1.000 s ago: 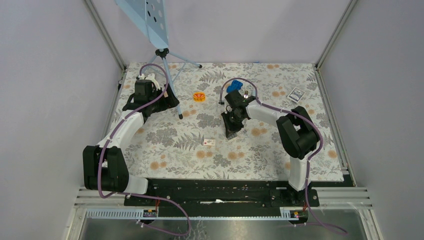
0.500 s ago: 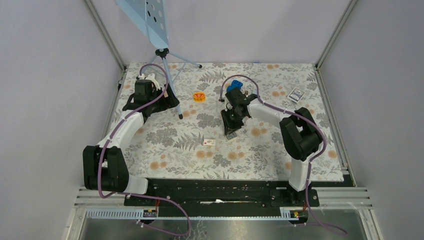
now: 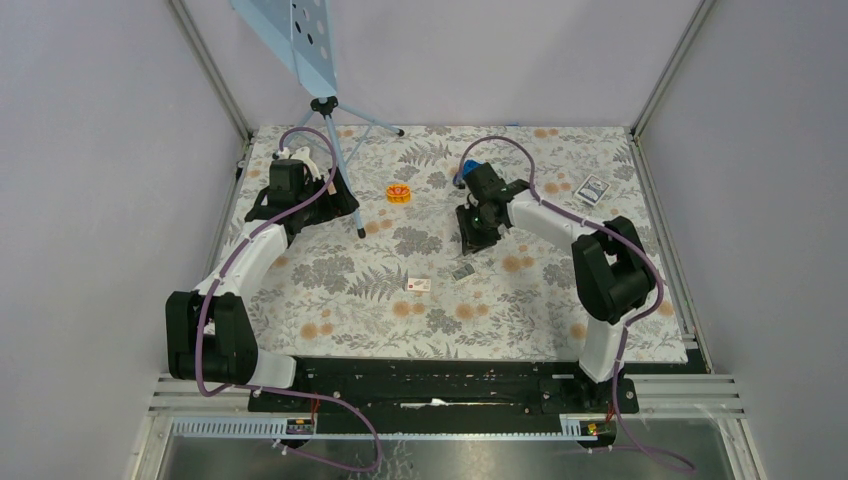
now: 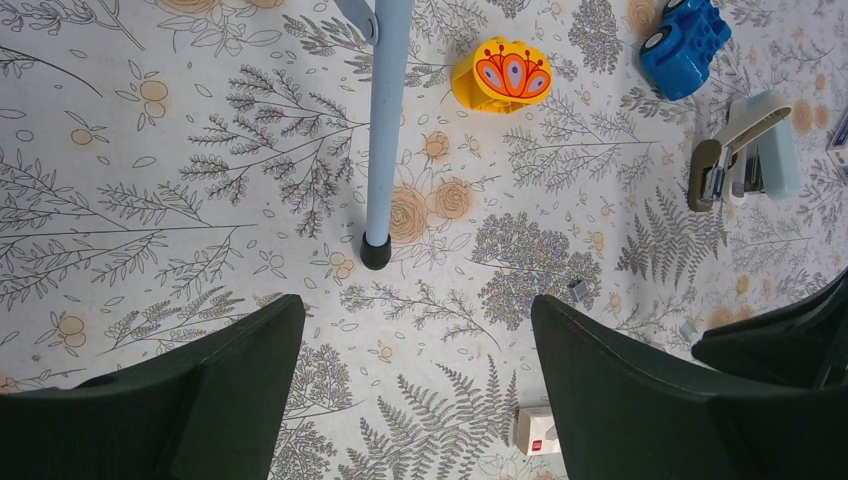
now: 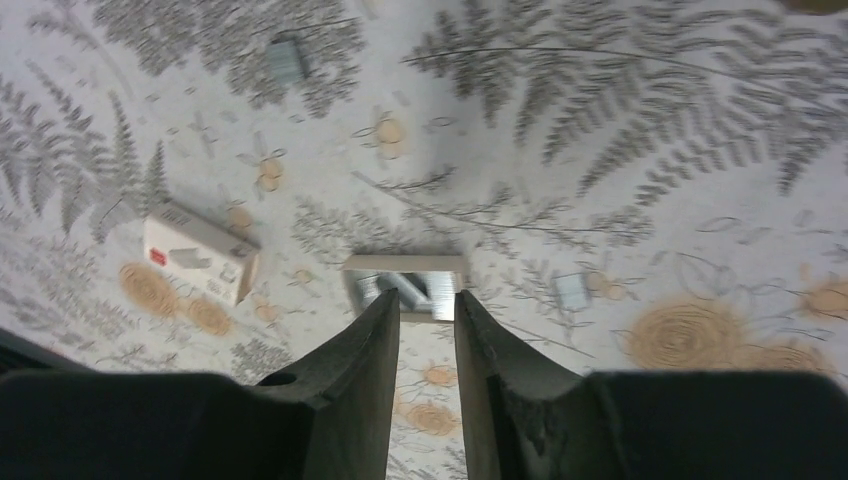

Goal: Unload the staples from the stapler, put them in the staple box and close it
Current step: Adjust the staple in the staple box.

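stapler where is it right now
In the left wrist view the stapler lies flipped open on the floral cloth near the picture's right edge, just below the blue toy and well right of the yellow-orange piece.

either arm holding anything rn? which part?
Nothing held: left gripper fingers wide open over the floral cloth; right gripper fingers slightly apart, empty, above the small beige-rimmed silvery tray lying on the cloth.

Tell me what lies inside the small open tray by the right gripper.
Silvery staples lie inside the tray; the right gripper covers its near edge, hiding the rest.
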Robot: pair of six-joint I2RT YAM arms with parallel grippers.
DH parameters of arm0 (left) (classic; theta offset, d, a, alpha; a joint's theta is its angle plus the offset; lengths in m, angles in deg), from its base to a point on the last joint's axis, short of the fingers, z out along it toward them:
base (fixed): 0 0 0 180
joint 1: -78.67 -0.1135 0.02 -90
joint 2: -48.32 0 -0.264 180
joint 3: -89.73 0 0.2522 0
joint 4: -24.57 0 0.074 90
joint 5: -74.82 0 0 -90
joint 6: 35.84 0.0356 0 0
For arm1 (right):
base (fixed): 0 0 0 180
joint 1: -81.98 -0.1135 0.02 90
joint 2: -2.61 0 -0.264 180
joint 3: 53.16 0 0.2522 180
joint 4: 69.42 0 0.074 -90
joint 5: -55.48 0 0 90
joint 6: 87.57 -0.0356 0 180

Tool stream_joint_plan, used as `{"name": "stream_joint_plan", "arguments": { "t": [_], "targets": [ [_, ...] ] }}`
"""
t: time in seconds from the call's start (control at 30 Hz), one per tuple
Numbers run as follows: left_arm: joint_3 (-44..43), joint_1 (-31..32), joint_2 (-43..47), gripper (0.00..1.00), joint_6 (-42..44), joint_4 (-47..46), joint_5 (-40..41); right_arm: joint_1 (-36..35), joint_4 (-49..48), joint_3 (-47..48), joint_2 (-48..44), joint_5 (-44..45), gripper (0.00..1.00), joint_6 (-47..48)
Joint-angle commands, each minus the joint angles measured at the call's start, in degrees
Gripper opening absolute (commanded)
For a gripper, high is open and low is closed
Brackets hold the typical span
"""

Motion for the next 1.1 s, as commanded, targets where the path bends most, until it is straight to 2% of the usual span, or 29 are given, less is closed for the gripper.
{"name": "stream_joint_plan", "arguments": {
  "t": [0.0,0.13,0.37,1.07],
  "targets": [
    [0.5,0.0,0.6,0.88,-0.3,-3.0,-1.3,2.4,1.8,0.1,-0.9,4.0,0.35,-0.7],
    [0.5,0.0,0.5,0.88,-0.4,-3.1,-1.4,2.5,2.2,0.1,0.5,4.1,0.35,-0.5],
    [0.3,0.0,0.0,0.88,-0.6,-3.1,-1.9,2.2,1.4,-1.4,-0.2,-4.0,0.49,3.3],
    [0.4,-0.1,-0.1,0.88,-0.9,-3.3,-2.5,-1.5,2.9,0.8,5.1,-0.3,0.44,6.1]
  ]
}}
